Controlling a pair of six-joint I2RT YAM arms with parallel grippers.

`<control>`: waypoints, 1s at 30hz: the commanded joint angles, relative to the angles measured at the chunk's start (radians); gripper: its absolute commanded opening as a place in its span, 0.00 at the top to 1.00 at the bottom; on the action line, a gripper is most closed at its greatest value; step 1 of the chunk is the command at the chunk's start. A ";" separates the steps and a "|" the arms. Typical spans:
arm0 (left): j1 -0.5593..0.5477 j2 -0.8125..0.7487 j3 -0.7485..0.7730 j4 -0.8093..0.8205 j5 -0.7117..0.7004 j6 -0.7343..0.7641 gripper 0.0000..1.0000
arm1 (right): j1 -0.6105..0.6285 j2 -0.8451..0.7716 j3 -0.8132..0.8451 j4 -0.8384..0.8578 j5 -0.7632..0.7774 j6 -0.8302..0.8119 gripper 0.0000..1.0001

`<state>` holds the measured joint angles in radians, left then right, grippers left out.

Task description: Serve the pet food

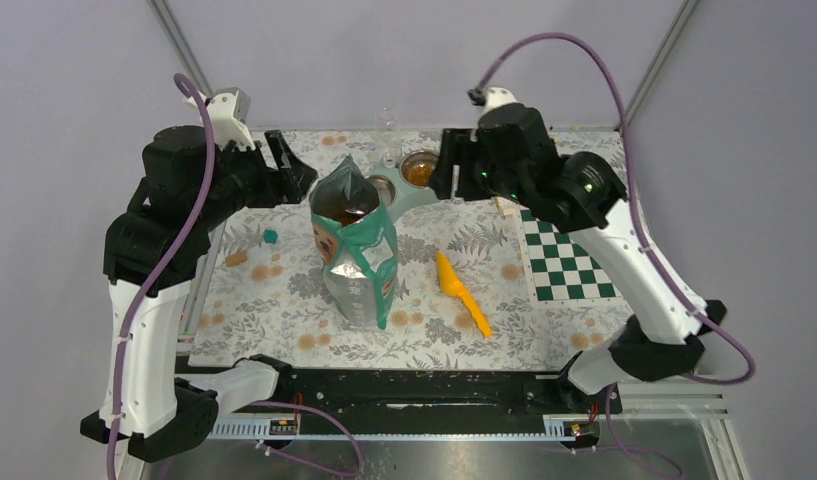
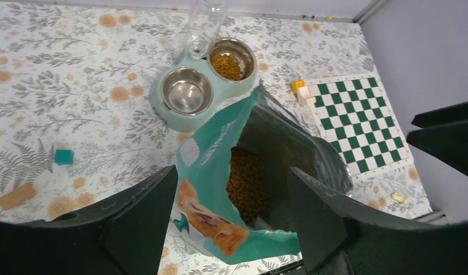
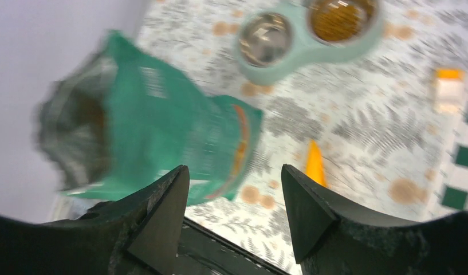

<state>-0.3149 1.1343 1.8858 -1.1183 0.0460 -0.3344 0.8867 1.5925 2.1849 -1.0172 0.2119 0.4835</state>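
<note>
A teal-and-white bag (image 1: pixel 356 250) stands open in the middle of the mat, with brown pet food (image 2: pixel 247 183) showing deep inside it. More pet food (image 2: pixel 227 66) fills the right bowl of the pale green twin-bowl feeder (image 1: pixel 405 199), while its left steel bowl (image 2: pixel 187 97) is bare. An orange scoop (image 1: pixel 462 292) lies flat to the right of the bag. My left gripper (image 2: pixel 232 169) hovers open above and left of the bag's mouth, holding nothing. Raised beside the feeder, my right gripper (image 3: pixel 234 167) is open too, with nothing between its fingers.
A green checkerboard (image 1: pixel 567 262) lies at the right. A teal cube (image 1: pixel 270 237) and a wooden block (image 1: pixel 235 258) sit left of the bag. Yellow and white blocks (image 2: pixel 300 91) rest by the board. A clear bottle (image 2: pixel 205 23) stands on the feeder.
</note>
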 commanded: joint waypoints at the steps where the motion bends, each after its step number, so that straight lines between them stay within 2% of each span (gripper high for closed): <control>1: 0.004 -0.038 -0.023 0.113 0.101 -0.011 0.28 | -0.098 -0.155 -0.304 0.054 0.038 0.021 0.32; 6: 0.004 -0.052 -0.040 0.130 0.122 -0.012 0.27 | -0.155 -0.354 -0.787 0.249 -0.051 -0.043 0.31; 10: 0.004 -0.055 -0.045 0.139 0.127 -0.016 0.24 | -0.163 -0.386 -1.038 0.344 -0.150 -0.110 0.30; 12: 0.004 -0.057 -0.047 0.146 0.130 -0.018 0.16 | -0.162 -0.343 -1.095 0.359 -0.190 -0.128 0.30; 14: 0.004 -0.064 -0.053 0.157 0.127 -0.023 0.04 | -0.161 -0.278 -1.128 0.364 -0.208 -0.129 0.30; 15: 0.003 -0.067 -0.056 0.162 0.125 -0.024 0.01 | -0.162 -0.246 -1.135 0.363 -0.209 -0.127 0.31; 22: 0.003 -0.087 -0.073 0.176 0.120 -0.036 0.01 | -0.162 -0.111 -1.215 0.434 -0.236 -0.119 0.34; 30: 0.003 -0.114 -0.069 0.187 0.071 -0.039 0.01 | -0.159 -0.069 -1.334 0.615 -0.187 -0.129 0.41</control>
<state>-0.3153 1.0416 1.8061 -0.9939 0.1421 -0.3672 0.7273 1.5082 0.8776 -0.5240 -0.0006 0.3737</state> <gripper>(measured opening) 0.989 0.609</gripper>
